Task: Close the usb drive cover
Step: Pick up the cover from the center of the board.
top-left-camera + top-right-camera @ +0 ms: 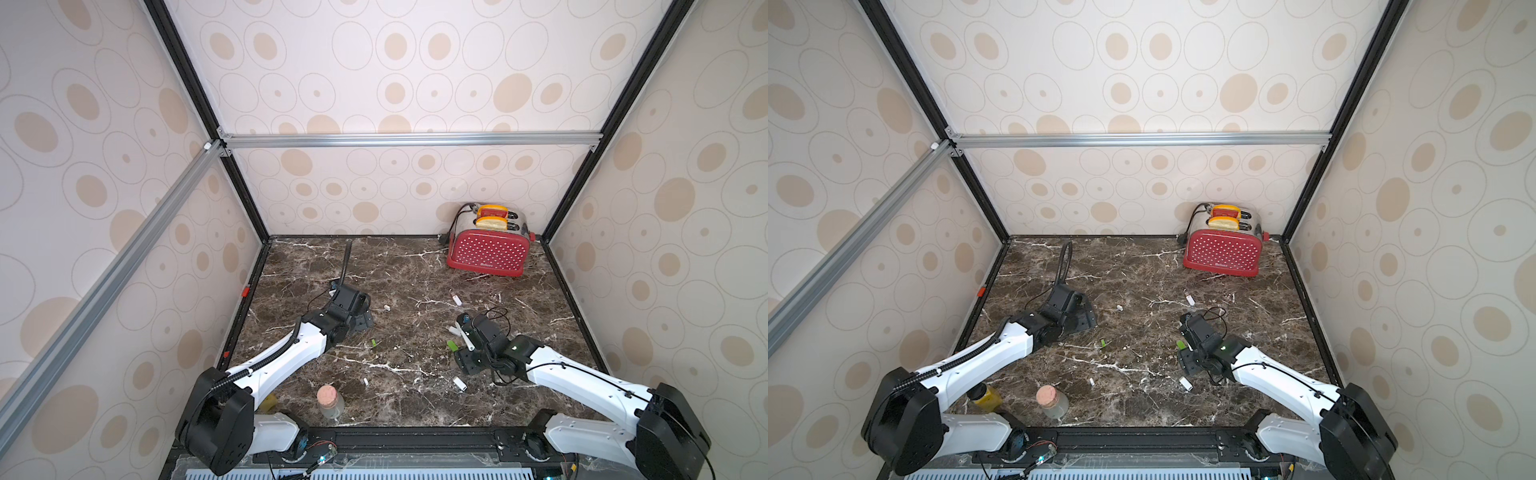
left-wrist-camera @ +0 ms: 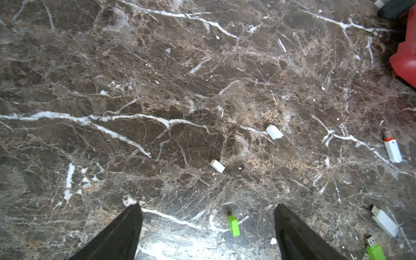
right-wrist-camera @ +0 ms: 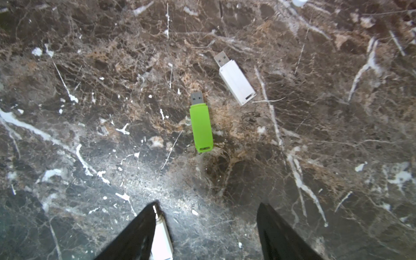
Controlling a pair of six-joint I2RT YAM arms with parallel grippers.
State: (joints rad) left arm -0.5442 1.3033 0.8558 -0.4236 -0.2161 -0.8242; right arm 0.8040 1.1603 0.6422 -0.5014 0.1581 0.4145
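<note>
Green USB drive (image 3: 201, 126): one, uncapped, flat on marble tabletop (image 3: 67, 157) ahead of right gripper (image 3: 208, 203), jaws apart, empty. White USB drives (image 3: 236, 82): three. Loose white caps (image 2: 274, 132): two seen from left wrist; green cap (image 2: 233, 225): one, near left gripper (image 2: 207, 204), jaws wide, empty.

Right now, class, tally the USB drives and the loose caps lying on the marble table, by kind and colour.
White USB drives, one with a red band: 3
Green USB drive: 1
White caps: 3
Green cap: 1
Total: 8
</note>
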